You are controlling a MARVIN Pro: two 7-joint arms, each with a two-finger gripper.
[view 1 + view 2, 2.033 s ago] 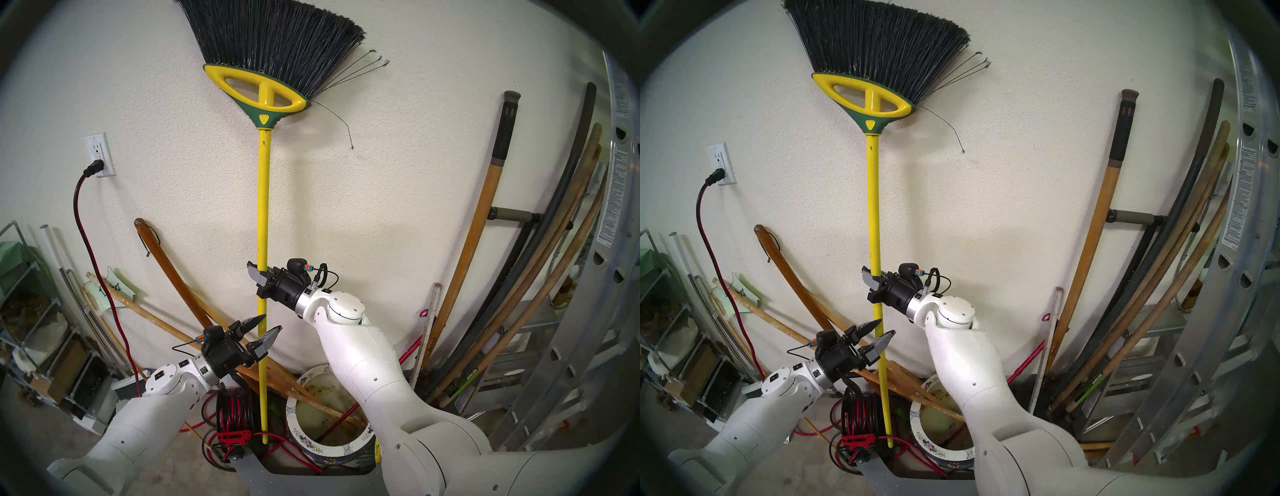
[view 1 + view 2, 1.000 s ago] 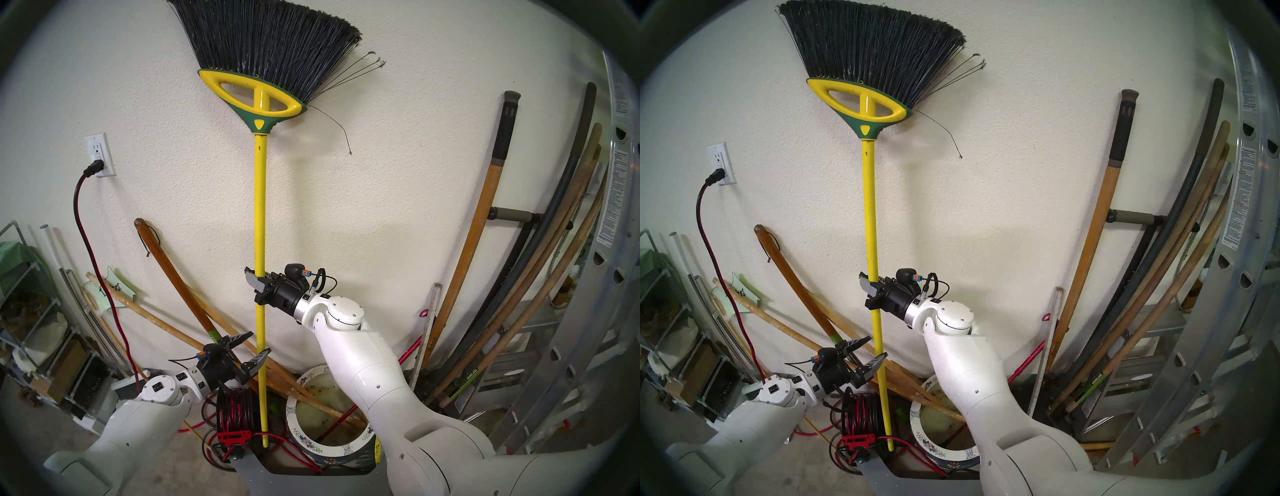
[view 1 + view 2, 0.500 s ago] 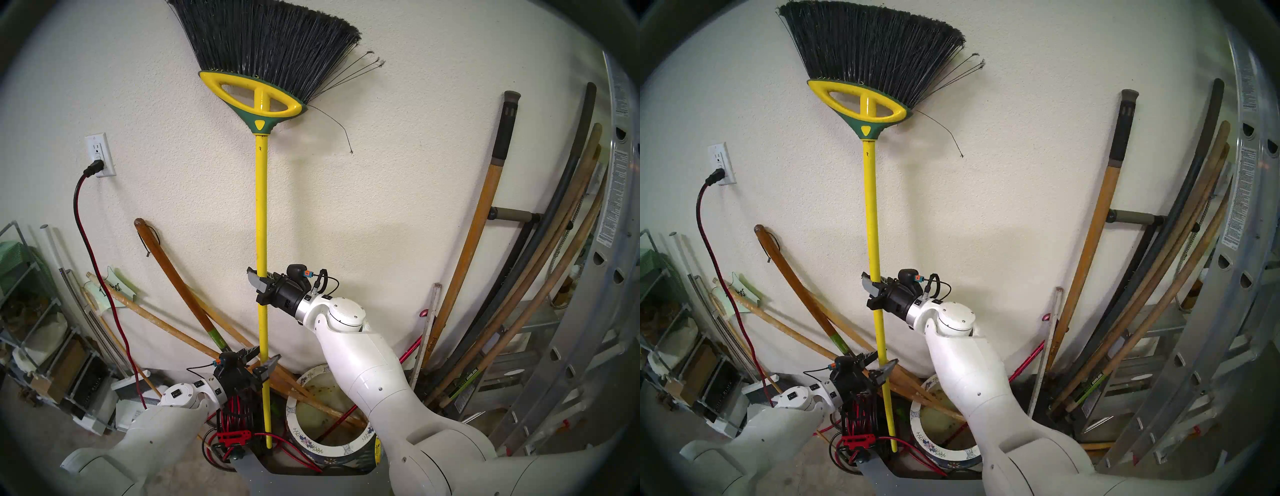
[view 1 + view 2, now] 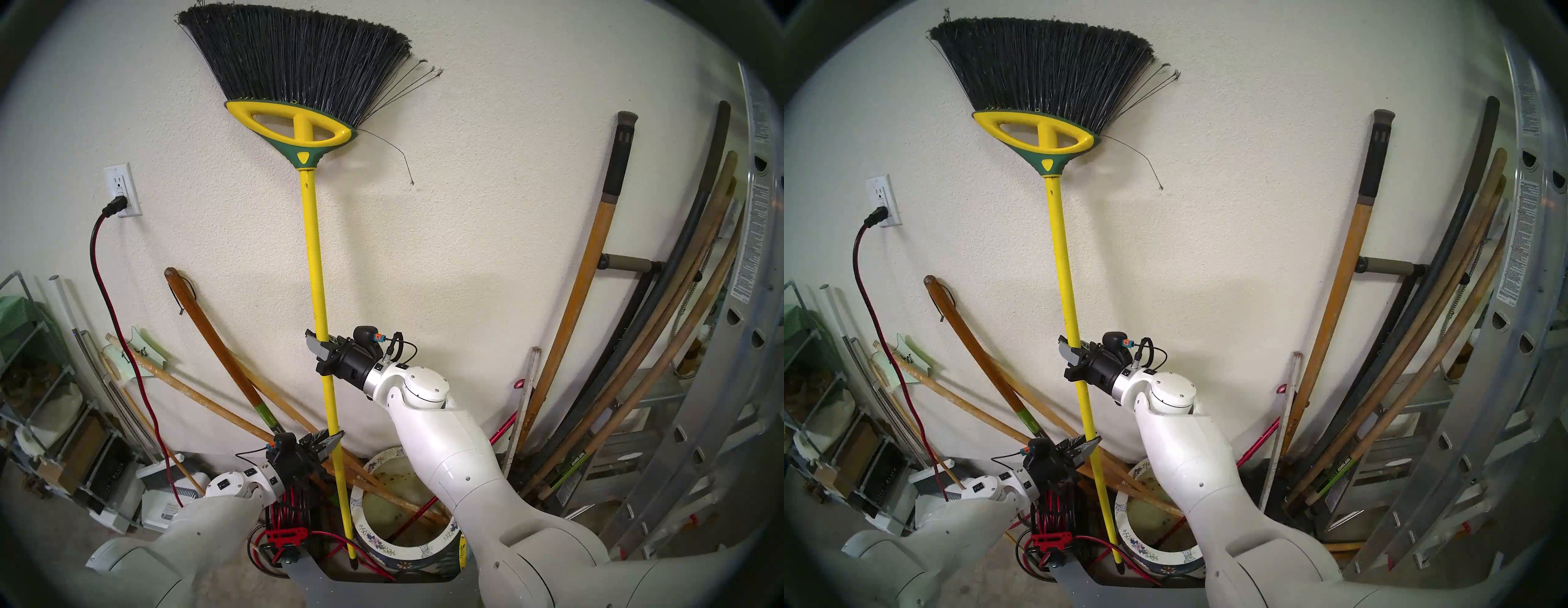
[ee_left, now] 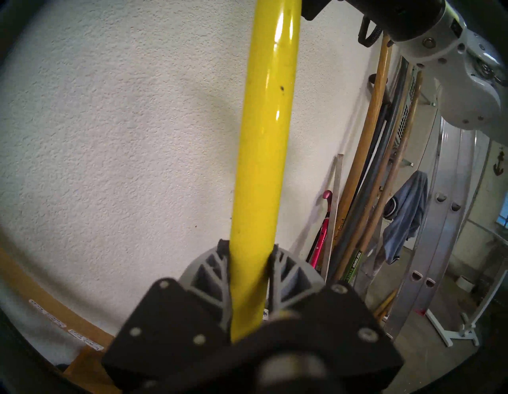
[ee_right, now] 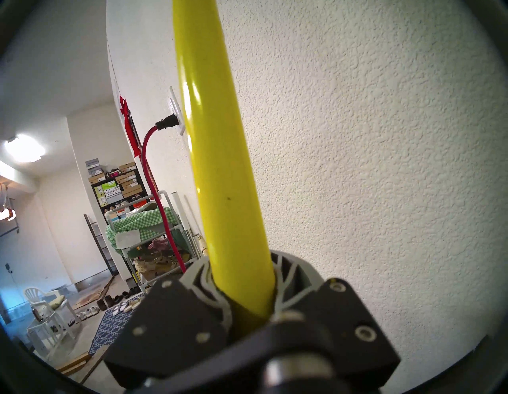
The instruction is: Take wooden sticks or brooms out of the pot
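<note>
The broom (image 4: 315, 271) has a yellow pole, a yellow-and-green head and black bristles, and stands bristles-up against the wall, tilted with its head to the left. My right gripper (image 4: 319, 351) is shut on the pole at mid-height, as the right wrist view (image 6: 242, 261) shows. My left gripper (image 4: 334, 440) is shut on the pole lower down, as the left wrist view (image 5: 250, 249) shows. The pole's lower end (image 4: 353, 561) hangs outside the pot (image 4: 373, 545), just left of its white floral rim. Both also show in the head right view: broom (image 4: 1064, 271), pot (image 4: 1144, 556).
Brown wooden handles (image 4: 382, 488) and a thin red rod (image 4: 418, 513) lie across the pot. A red-black cord reel (image 4: 288, 505) sits left of it. Long tool handles (image 4: 594, 276) and a ladder (image 4: 721, 382) lean at the right. A shelf (image 4: 34, 382) stands at the left.
My left gripper has dropped lower along the pole, moved right and closed on it. The broom has tilted: its head has swung left and its lower end right, toward the pot.
</note>
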